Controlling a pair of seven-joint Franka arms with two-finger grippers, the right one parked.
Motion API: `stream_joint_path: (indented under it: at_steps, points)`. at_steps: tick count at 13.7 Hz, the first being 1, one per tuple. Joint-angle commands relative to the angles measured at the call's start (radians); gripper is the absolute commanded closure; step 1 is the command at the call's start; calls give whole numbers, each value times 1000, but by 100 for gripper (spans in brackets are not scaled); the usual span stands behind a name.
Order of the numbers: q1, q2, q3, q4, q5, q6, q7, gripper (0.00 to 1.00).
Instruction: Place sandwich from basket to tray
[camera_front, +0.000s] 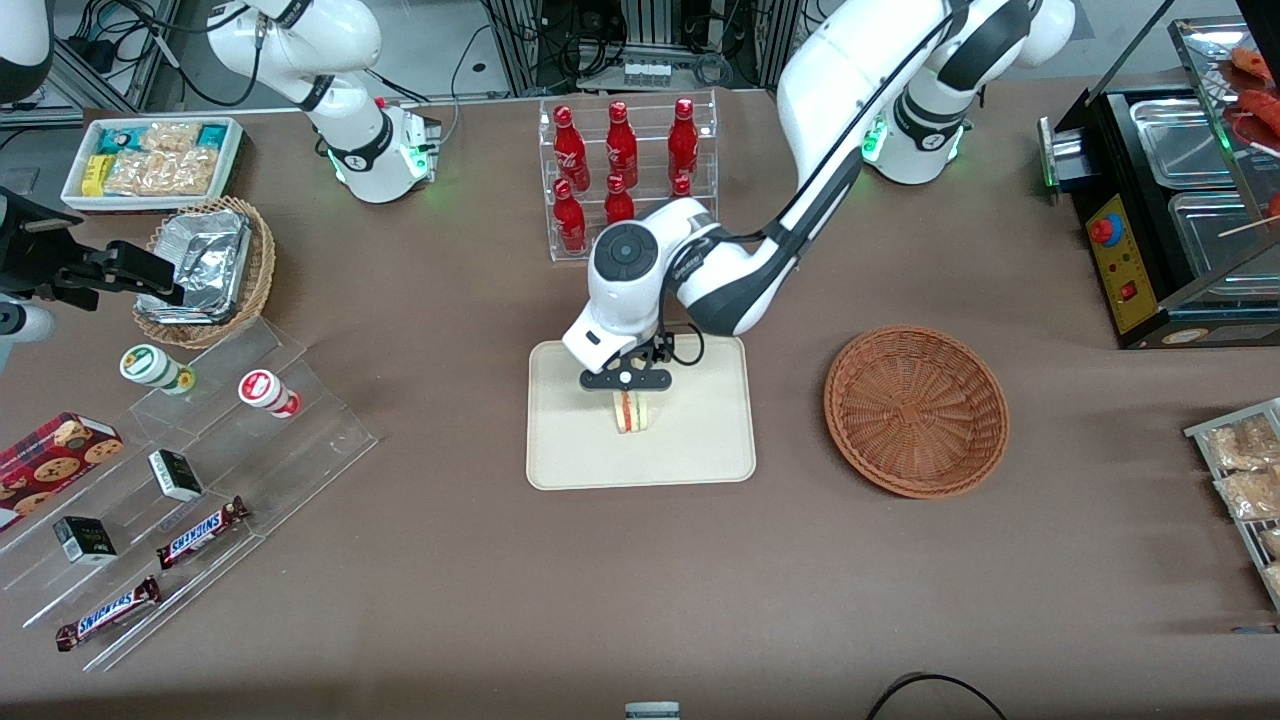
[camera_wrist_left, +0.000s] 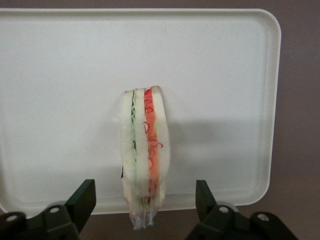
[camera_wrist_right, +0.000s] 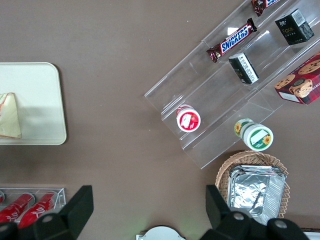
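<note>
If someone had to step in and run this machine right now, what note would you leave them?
Pincer: open, well above the tray, its fingers apart, clear of the sandwich and not touching it.
Sandwich: on the tray, standing on edge, released.
Basket: empty, beside the tray toward the working arm's end of the table.
Done: sandwich moved from basket to tray.
Left: lift the arm away from the tray.

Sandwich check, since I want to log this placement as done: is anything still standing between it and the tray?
Nothing visible does. The sandwich already rests on the tray, and the basket sits empty toward the working arm's end. The gripper hovers well above the tray, fingers open and clear of the sandwich.
</note>
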Motion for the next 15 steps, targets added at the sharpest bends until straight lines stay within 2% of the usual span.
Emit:
stream_joint_path:
  at_steps: [1,4,9,11,15]
  points:
    - [24,-106,9,-18,0,-74,-19,0]
    - [98,-209,9,-21,-2,-143,-83,0]
    - [263,-333,8,-27,-2,-302,-77,0]
    - [342,-379,6,-28,-2,-348,-31,0]
    - [494,-455,7,-31,-41,-462,172,0]
